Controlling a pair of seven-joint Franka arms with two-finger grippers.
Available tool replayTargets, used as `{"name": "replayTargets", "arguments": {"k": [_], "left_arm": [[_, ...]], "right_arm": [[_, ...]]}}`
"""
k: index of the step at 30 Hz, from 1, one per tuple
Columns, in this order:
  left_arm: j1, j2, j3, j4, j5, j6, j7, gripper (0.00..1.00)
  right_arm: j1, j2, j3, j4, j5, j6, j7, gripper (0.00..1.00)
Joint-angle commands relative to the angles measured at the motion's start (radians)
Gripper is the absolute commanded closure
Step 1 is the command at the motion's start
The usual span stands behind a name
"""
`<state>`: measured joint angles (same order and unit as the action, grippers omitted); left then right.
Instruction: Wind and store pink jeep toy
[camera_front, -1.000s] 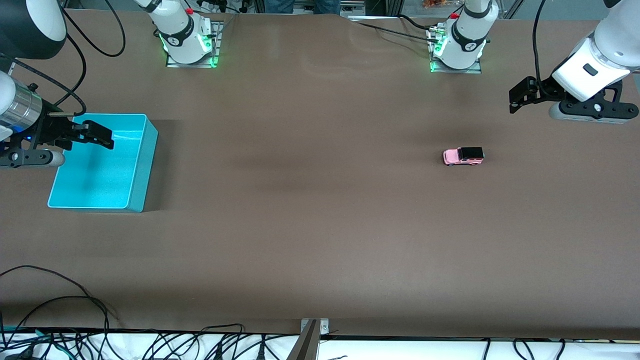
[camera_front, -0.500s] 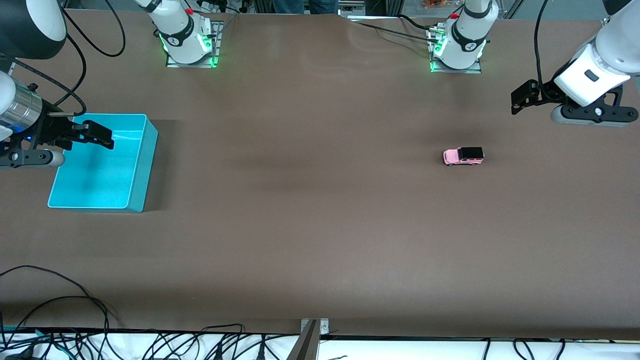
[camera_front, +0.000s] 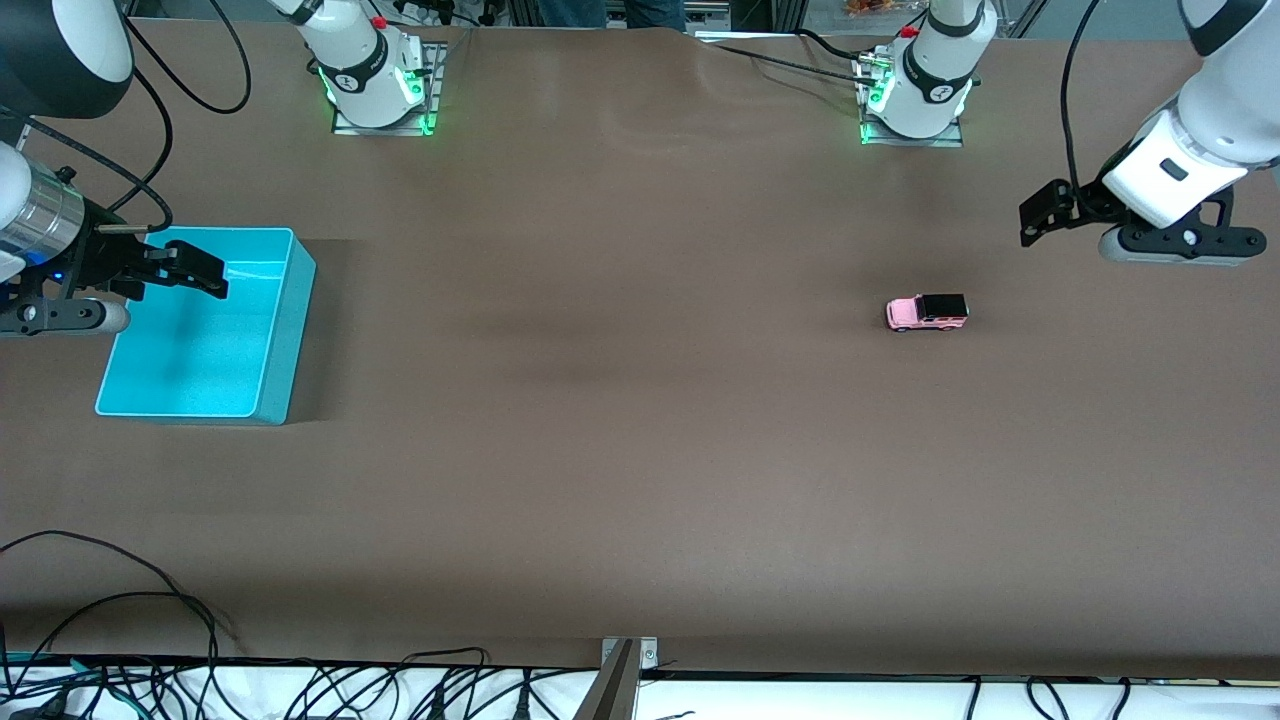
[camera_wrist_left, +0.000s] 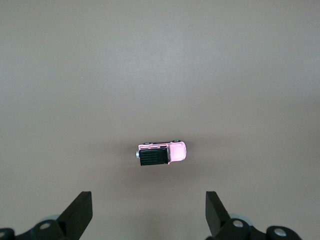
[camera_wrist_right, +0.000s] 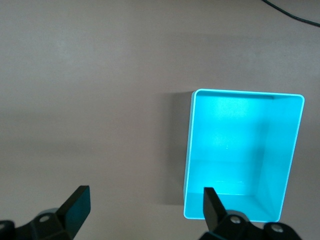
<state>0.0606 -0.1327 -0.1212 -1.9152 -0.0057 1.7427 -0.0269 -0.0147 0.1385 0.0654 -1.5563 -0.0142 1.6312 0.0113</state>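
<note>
The pink jeep toy (camera_front: 927, 312) (camera_wrist_left: 161, 153) stands on its wheels on the brown table (camera_front: 620, 450), toward the left arm's end, touching nothing. The left gripper (camera_front: 1040, 212) (camera_wrist_left: 147, 217) hangs over the table near that end's edge, fingers spread, empty. The right gripper (camera_front: 190, 272) (camera_wrist_right: 145, 212), spread and empty, waits over the turquoise bin (camera_front: 285, 330) (camera_wrist_right: 280, 165) at the right arm's end.

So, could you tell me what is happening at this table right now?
Nothing is being held yet. The pink jeep toy sits on the brown table toward the left arm's end, untouched. The left gripper hangs open over the table near the jeep, which its wrist camera shows. The right gripper, also open, waits over the empty turquoise bin at the right arm's end. Winding and storing are not yet done.
</note>
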Motion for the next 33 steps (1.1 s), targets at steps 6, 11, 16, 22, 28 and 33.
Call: {"name": "replayTargets", "arguments": {"k": [6, 11, 16, 22, 28, 33], "left_arm": [[0.027, -0.056, -0.005, -0.113, 0.010, 0.049, 0.021, 0.00], [0.027, -0.056, -0.005, -0.168, 0.007, 0.047, 0.019, 0.00], [0.028, -0.053, -0.008, -0.188, 0.001, 0.047, 0.021, 0.00], [0.028, -0.045, -0.012, -0.185, 0.001, 0.047, 0.022, 0.00], [0.034, -0.045, -0.012, -0.189, -0.002, 0.049, 0.022, 0.00], [0.036, -0.047, -0.012, -0.205, -0.002, 0.057, 0.024, 0.00]], "right_arm": [[-0.008, 0.000, 0.007, 0.009, 0.014, -0.005, 0.004, 0.00], [-0.008, 0.000, 0.005, 0.009, 0.014, -0.005, 0.004, 0.00], [-0.008, 0.000, 0.005, 0.009, 0.013, -0.005, 0.006, 0.00], [-0.008, 0.000, 0.007, 0.009, 0.014, -0.005, 0.004, 0.00], [-0.008, 0.000, 0.007, 0.009, 0.014, -0.005, 0.006, 0.00], [-0.008, 0.000, 0.007, 0.009, 0.014, -0.005, 0.004, 0.00]]}}
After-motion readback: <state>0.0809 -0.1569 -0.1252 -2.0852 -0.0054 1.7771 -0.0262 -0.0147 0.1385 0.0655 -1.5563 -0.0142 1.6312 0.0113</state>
